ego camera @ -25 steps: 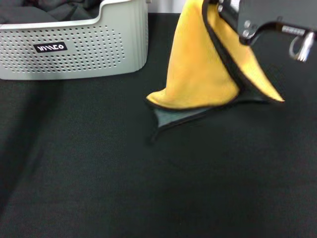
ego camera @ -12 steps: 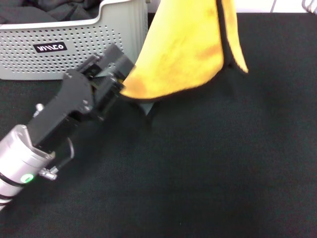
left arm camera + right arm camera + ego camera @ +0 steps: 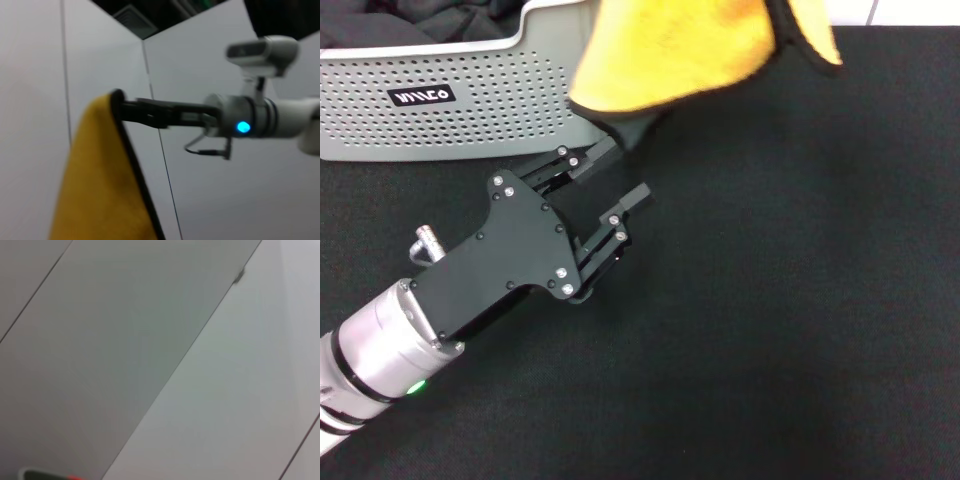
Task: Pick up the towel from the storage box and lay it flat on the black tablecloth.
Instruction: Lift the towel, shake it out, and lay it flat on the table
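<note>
The yellow towel (image 3: 670, 50) hangs at the top of the head view, clear of the black tablecloth (image 3: 780, 310), its grey-green lower corner (image 3: 632, 128) dangling. In the left wrist view the towel (image 3: 100, 185) hangs from its top corner, with my right gripper (image 3: 121, 106) shut on that corner; the head view does not show this gripper. My left gripper (image 3: 626, 170) is open just below the dangling corner, nothing between its fingers. The light grey storage box (image 3: 470, 100) stands at the back left.
Dark cloth (image 3: 420, 20) lies inside the storage box. The left arm stretches from the lower left across the tablecloth. The right wrist view shows only grey wall panels.
The towel has risen off the tablecloth and shifted upward in view. My left arm came in from the lower left and now has its open fingers under the towel's lower corner.
</note>
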`<move>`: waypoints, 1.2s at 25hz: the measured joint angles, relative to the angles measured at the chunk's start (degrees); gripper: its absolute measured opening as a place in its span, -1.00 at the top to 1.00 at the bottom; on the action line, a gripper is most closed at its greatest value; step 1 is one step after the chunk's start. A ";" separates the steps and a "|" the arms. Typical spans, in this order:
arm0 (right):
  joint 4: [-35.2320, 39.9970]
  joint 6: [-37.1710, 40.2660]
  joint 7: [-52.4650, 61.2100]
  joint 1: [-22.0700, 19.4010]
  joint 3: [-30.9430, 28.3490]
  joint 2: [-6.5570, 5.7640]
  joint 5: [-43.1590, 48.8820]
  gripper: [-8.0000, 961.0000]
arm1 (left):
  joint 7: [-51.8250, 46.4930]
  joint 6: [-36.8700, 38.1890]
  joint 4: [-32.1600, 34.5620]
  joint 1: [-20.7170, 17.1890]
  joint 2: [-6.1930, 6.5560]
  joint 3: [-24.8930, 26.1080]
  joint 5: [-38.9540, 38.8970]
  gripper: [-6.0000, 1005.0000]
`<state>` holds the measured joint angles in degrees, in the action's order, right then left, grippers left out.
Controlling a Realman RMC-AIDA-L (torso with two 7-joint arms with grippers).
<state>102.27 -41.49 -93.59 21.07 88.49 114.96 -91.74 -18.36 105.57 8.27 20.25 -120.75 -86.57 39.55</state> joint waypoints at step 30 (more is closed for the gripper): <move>-4.18 14.17 11.84 15.61 4.57 1.19 -0.71 0.94 | 57.67 -4.41 0.05 5.89 0.00 -0.61 -12.05 -0.03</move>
<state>98.09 -27.32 -81.75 36.68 93.05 116.14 -92.45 39.31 101.16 8.32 26.14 -120.76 -87.19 27.50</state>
